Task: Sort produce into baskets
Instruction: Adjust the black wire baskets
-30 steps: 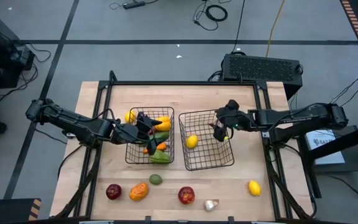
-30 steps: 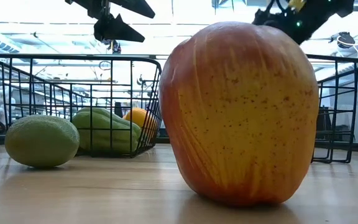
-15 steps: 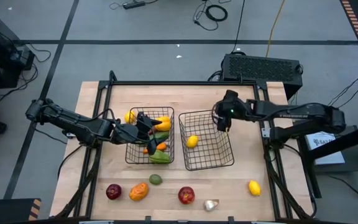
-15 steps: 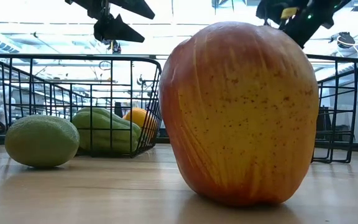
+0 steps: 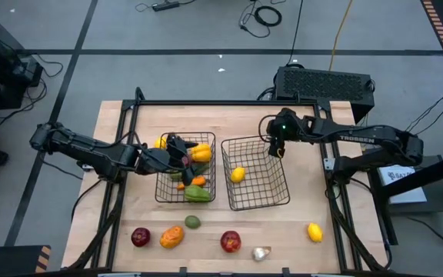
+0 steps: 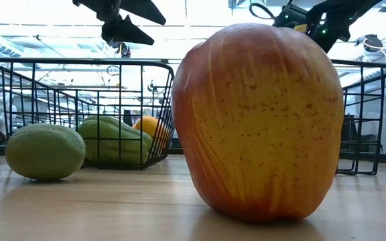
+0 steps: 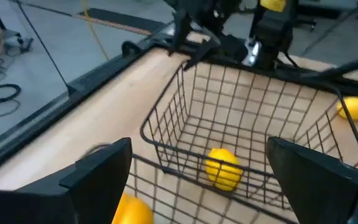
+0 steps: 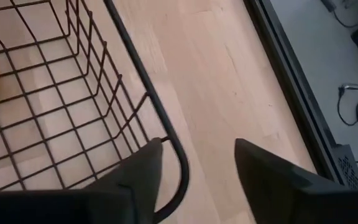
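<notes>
Red, the apple (image 5: 230,241) lies at the near edge of the counter (image 5: 291,223) in a loose row with a darker apple (image 5: 140,237), an orange pepper (image 5: 172,236), a green fruit (image 5: 193,222), a garlic (image 5: 261,252) and a lemon (image 5: 314,231), all unsorted. Behind them the two baskets stand side by side. The left basket (image 5: 158,185) holds a green pepper (image 5: 197,195), an orange piece (image 5: 198,181) and a yellow pepper (image 5: 201,152). The right basket (image 5: 256,208) holds only a second lemon (image 5: 238,175). A yellow piece (image 5: 161,143) lies on the counter just beside the left basket's far corner. The left end effector (image 5: 179,151) hangs over the left basket, fingers wide apart and empty. The right end effector (image 5: 277,148) is above the right basket's far right corner, fingers closing around the rim. The arms look to be between picks. The next move calls for the right fingers to finish closing on the basket's rim.
</notes>
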Controlling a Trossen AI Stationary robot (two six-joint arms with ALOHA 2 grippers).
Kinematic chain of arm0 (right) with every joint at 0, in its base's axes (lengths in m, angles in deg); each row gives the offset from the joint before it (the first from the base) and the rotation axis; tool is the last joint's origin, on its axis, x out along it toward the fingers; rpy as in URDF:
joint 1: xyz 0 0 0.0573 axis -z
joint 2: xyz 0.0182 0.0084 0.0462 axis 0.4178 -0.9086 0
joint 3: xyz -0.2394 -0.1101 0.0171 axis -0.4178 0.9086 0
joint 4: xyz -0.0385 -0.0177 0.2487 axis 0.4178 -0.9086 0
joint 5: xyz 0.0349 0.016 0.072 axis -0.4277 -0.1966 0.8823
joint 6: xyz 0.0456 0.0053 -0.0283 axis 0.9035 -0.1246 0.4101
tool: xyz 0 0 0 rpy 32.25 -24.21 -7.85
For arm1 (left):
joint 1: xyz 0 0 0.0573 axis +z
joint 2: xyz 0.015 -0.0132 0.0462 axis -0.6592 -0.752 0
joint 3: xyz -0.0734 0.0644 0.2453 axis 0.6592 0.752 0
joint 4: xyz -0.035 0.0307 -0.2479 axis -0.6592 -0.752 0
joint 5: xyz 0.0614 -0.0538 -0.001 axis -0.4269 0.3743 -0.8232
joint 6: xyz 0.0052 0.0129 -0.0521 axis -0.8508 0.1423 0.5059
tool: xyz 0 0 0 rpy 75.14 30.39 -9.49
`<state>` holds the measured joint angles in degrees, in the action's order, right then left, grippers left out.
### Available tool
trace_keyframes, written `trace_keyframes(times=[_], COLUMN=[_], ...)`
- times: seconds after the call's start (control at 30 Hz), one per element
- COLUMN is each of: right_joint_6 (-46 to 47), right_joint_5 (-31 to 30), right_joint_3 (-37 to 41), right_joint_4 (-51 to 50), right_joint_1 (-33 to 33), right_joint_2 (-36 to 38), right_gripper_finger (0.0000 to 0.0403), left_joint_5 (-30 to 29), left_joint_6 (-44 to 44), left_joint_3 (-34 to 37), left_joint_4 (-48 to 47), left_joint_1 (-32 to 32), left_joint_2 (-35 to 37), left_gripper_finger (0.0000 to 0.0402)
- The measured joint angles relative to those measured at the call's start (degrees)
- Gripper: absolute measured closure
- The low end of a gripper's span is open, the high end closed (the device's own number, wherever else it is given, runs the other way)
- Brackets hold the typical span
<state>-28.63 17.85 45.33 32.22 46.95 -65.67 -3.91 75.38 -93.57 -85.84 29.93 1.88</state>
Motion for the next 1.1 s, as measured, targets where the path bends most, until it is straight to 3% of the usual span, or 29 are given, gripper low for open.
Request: trace_keyframes(times=[0.23,0.43,0.63,0.87,1.1], right_joint_6=[3.2,9.5,15.0,20.2,26.7], right_joint_5=[-0.3,-0.6,-1.2,-6.6,-6.7], right_joint_3=[0.0,0.0,0.0,0.0,0.0], right_joint_4=[-1.1,-2.3,-3.0,-6.1,-8.5], right_joint_1=[1.6,2.2,2.2,2.2,2.2], right_joint_2=[0.0,0.0,0.0,0.1,1.1], right_gripper_finger=[0.0289,0.0330,0.0345,0.0349,0.0348], left_joint_5=[-2.0,-2.4,-2.6,-2.6,-2.6], left_joint_6=[-1.3,-2.1,-1.7,-1.6,-1.4], left_joint_3=[0.0,0.0,0.0,0.0,0.0], left_joint_4=[-0.8,-1.0,-1.0,-1.3,-2.6], left_joint_1=[2.3,3.9,5.8,6.1,6.1], left_joint_2=[1.9,1.9,1.9,1.9,1.9], left_gripper_finger=[0.0024,0.0024,0.0024,0.0024,0.0024])
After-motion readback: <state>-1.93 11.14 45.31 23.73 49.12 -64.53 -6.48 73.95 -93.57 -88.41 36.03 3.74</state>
